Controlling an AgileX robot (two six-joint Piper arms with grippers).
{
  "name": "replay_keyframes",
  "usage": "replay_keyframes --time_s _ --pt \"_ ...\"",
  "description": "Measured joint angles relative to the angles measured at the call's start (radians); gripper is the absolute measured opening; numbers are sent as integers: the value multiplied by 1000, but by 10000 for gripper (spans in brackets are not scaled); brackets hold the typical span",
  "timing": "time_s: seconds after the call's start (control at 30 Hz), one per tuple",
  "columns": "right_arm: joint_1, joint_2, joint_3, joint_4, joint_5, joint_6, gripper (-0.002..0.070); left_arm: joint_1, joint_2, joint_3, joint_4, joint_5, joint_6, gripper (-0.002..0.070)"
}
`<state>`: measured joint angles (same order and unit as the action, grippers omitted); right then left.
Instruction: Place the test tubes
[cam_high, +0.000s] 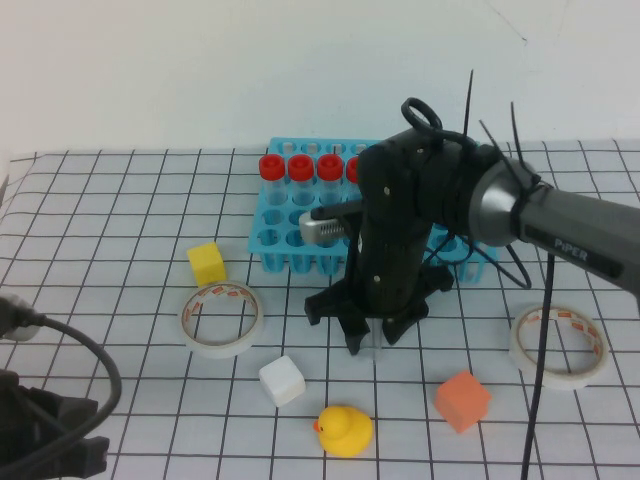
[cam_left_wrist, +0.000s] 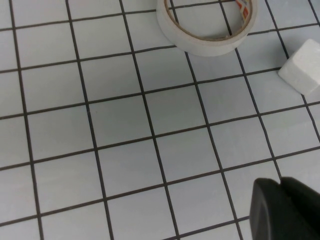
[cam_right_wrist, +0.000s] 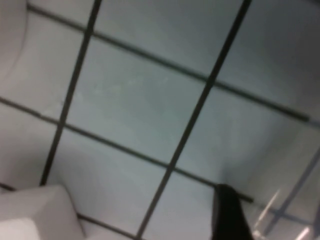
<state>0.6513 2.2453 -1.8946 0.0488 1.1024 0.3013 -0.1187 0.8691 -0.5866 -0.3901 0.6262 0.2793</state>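
The right gripper (cam_high: 373, 340) pointed down at the table with its fingers spread apart, and what looked like a clear test tube (cam_high: 377, 346) lay between them, just in front of the blue rack (cam_high: 275, 235) with its red-capped tubes (cam_high: 300, 167). If the fingers shut crooked, the smooth tube could slip, roll off or bump the rack. The left gripper (cam_left_wrist: 282, 195) sat low at the near left (fingers pressed together, holding nothing). Only the high view showed the rack, while the right wrist view showed the clear tube up close beside one black finger (cam_right_wrist: 227, 215).

High view downward — wrist views close; tape roll (cam_high: 222, 346) (cam_left_wrist: 210, 46) shared.
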Motion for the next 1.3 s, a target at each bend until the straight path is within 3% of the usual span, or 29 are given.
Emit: replay_keyframes --time_s 0.13,0.27,0.6,0.8,1.0,1.3 --pt "13 5 0 5 18 0 351 0 0 0 -6 0 0 -1" --pt "30 5 0 1 24 -2 240 0 0 0 -6 0 0 -1" --pt "37 -14 0 1 49 -19 235 0 0 0 -7 0 0 -2" --pt "59 -148 0 -38 45 -40 235 0 0 -14 -37 -31 0 -1" --pt "186 -322 24 -309 12 37 235 0 -25 -74 -134 -132 98 -1" --pt "408 -488 316 -815 -231 501 235 0 -134 -105 -307 -234 317 -1"
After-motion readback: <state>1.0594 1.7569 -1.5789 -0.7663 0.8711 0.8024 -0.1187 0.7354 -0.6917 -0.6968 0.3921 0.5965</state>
